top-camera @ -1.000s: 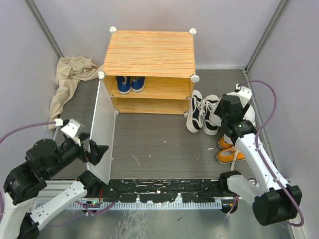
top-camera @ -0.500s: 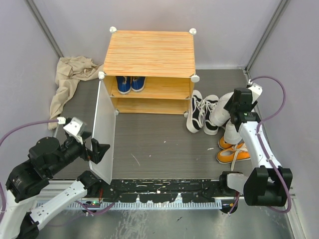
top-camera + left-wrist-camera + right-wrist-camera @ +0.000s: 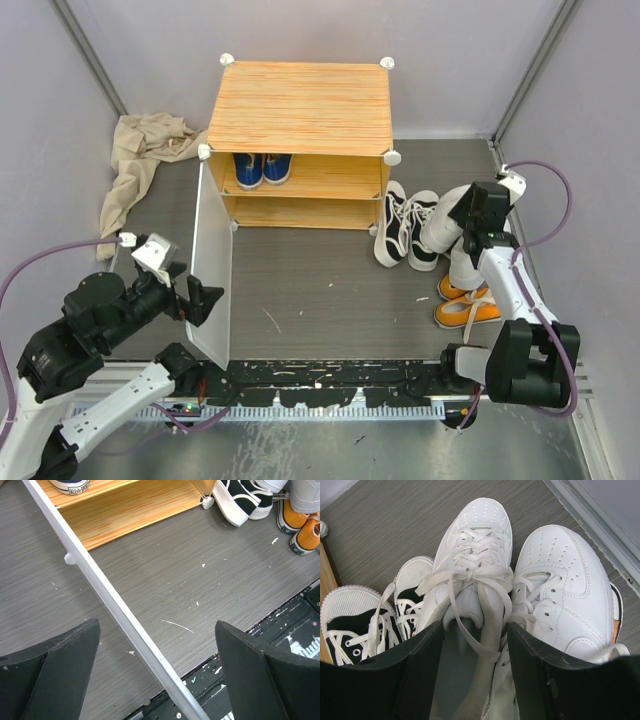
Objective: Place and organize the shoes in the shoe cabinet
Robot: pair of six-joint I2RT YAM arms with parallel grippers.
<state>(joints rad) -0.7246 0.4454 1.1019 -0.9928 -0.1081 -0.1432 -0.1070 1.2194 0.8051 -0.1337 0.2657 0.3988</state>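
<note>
The shoe cabinet [image 3: 300, 105] stands at the back with its pale door [image 3: 210, 260] swung open toward me. Blue shoes [image 3: 262, 168] sit on its upper shelf. My left gripper [image 3: 203, 300] is open and straddles the door's upper edge [image 3: 100, 587] without touching it; it also shows in the left wrist view [image 3: 156, 627]. My right gripper [image 3: 475, 627] is open, one finger inside the left white sneaker [image 3: 470, 555], the other between it and the right one [image 3: 565, 590], around the collar wall. Black high-tops [image 3: 405, 225] and orange shoes [image 3: 465, 312] lie beside them.
A beige cloth [image 3: 140, 160] lies crumpled left of the cabinet by the wall. Grey walls close in on both sides, the right one near the white sneakers. The black rail [image 3: 330, 385] runs along the near edge.
My right gripper has swung right and come down onto the white sneakers. My left gripper has shifted slightly right along with the door's edge.
</note>
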